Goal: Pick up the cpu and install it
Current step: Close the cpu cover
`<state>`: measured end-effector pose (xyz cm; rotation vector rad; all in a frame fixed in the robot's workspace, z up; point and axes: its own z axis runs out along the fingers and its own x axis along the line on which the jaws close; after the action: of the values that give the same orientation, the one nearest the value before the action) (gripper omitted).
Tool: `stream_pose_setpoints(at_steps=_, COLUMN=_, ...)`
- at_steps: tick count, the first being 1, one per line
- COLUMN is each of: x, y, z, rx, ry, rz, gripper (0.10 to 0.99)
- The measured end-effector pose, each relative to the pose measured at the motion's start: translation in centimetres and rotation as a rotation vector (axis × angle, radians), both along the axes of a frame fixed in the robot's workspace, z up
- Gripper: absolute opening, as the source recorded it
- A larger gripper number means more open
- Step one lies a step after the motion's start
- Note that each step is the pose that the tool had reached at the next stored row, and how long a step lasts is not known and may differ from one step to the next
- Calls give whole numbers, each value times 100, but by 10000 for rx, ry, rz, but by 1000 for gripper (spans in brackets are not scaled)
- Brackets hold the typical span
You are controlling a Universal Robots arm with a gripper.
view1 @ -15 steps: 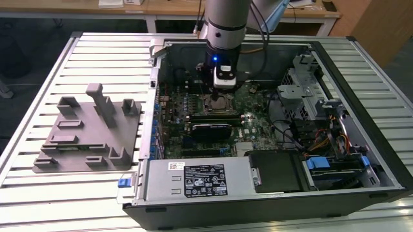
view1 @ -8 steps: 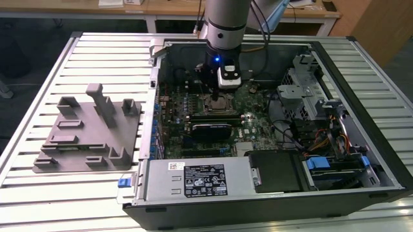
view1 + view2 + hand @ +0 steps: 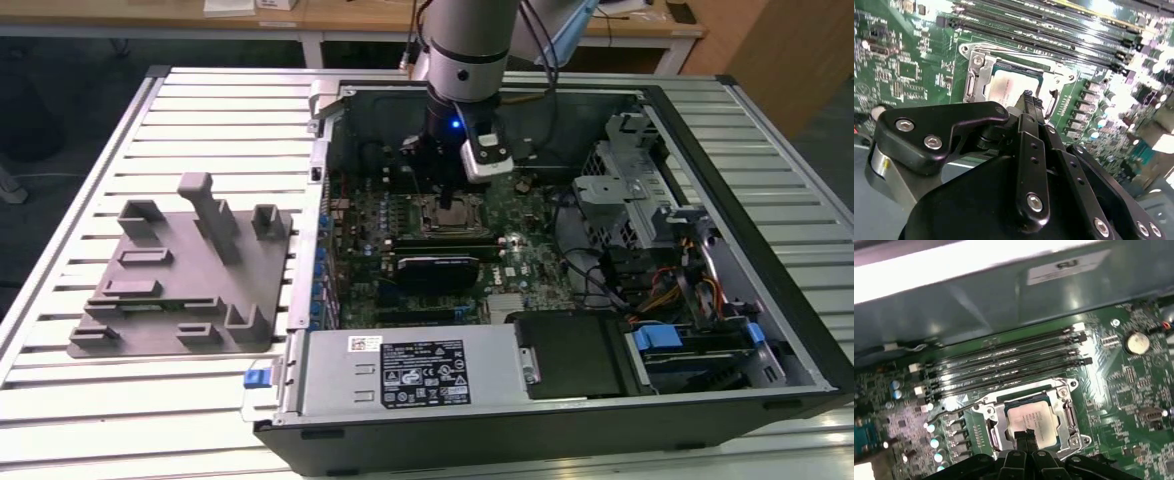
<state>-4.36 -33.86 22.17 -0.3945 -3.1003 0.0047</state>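
Cpu [image 3: 1032,420] lies flat in the motherboard socket [image 3: 990,413], install apparently near done; pincer [image 3: 1025,435] clenched empty, tips just above the chip's edge.

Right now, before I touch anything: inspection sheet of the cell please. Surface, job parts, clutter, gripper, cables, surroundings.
Surface: slatted metal table carrying an open computer case.
Job's things: cpu lies flat inside the motherboard socket, silver top up.
Clutter: grey holder tray on the table, at the exterior view's left of the case.
Gripper: gripper shut, tips right over the cpu's edge; whether they touch it cannot be told.
Cables: wire bundle inside the case at the exterior view's right, apart from the socket.
Surroundings: wooden desks behind the table; no person seen.
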Motion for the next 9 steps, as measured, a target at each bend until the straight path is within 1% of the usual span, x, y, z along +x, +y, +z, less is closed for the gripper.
stream_pose_setpoints(at_steps=5, x=0, y=0, z=-1, rx=13, ry=-12, rz=813, gripper=106)
stream_pose_setpoints(at_steps=7, x=0, y=0, z=-1, rx=16, ry=-37, rz=1084, gripper=106)
stream_pose_setpoints(at_steps=9, x=0, y=0, z=-1, rx=17, ry=-77, rz=1268, gripper=106)
